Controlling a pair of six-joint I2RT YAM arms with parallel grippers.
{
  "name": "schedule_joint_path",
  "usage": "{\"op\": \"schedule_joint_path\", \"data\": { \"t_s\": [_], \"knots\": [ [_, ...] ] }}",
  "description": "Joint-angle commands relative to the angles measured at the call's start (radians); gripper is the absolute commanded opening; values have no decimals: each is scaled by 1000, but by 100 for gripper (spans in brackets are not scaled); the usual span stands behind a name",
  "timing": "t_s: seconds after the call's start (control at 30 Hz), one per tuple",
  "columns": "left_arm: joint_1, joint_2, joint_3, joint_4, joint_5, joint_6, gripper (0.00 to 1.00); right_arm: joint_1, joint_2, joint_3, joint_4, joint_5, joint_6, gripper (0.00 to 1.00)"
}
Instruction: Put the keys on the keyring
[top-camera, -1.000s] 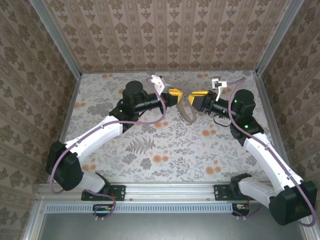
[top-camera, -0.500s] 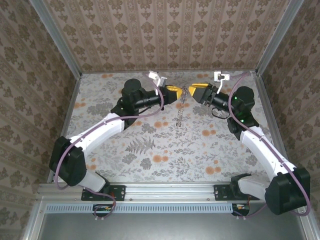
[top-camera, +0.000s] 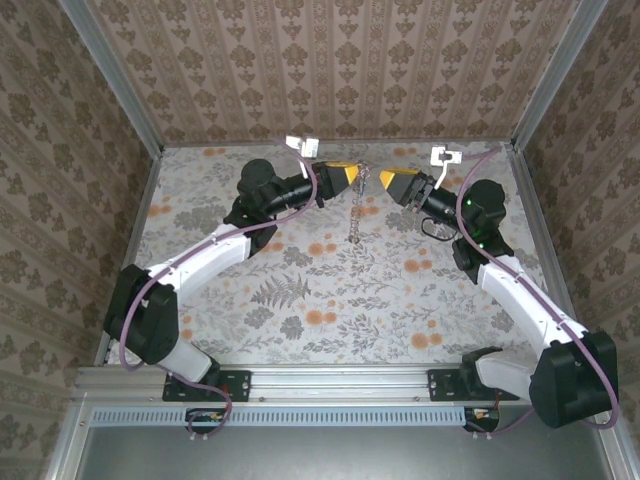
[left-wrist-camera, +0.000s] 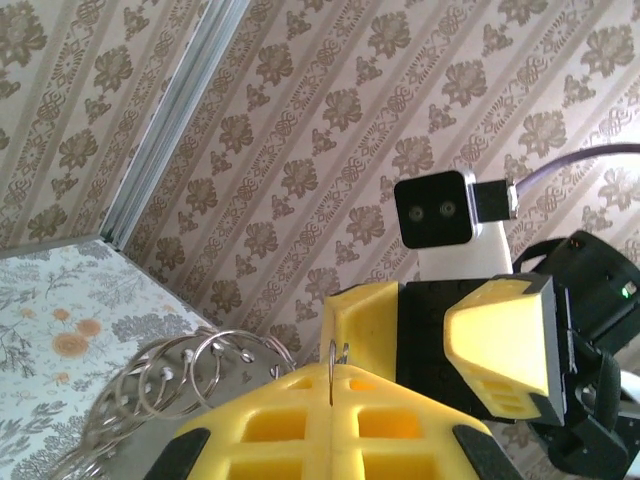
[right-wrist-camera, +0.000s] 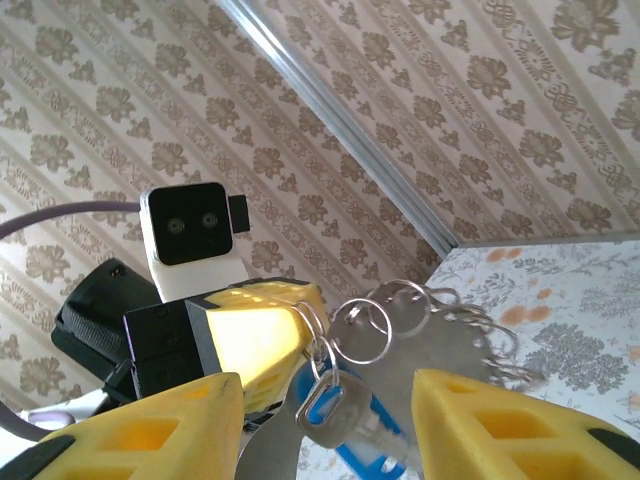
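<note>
My left gripper (top-camera: 350, 178) is shut on a thin wire loop of the keyring (top-camera: 356, 212), whose chain hangs down over the table. In the left wrist view the wire stands in the seam of my shut left gripper (left-wrist-camera: 331, 370), with more keyring loops (left-wrist-camera: 229, 332) beside it on the left. My right gripper (top-camera: 385, 181) faces it closely from the right. In the right wrist view my right gripper (right-wrist-camera: 328, 390) is open, and the blue-headed key (right-wrist-camera: 345, 420) hangs between its fingers without touching them. A small ring (right-wrist-camera: 322, 352) seems to pass through the key's slot.
The patterned back wall (top-camera: 340, 70) is close behind both grippers. Metal corner posts (top-camera: 125, 90) stand left and right. The floral table (top-camera: 330, 290) lies below the hanging chain. The right arm's wrist camera (left-wrist-camera: 433, 208) sits just beyond my left fingers.
Both grippers have risen and moved toward the back wall. The keyring's chain still hangs free below them.
</note>
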Motion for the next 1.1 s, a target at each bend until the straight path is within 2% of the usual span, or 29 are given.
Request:
{"op": "schedule_joint_path", "data": {
  "t_s": [0.0, 0.13, 0.27, 0.47, 1.07],
  "knots": [
    [5, 2, -10, 111, -19, -95, 0, -3, -15, -22, 72, 45, 71, 48],
    [5, 6, -11, 115, -19, -141, 0, -3, 12, -30, 139, 39, 133, 49],
    [4, 15, -19, 152, -65, -205, 0, -1, 47, -25, 195, 37, 177, 50],
    [5, 39, -33, 227, -84, -293, 0, 14, 86, 1, 213, 37, 193, 50],
    [7, 89, -22, 284, -87, -350, 0, 63, 180, 65, 244, 26, 200, 49]
  ]
}}
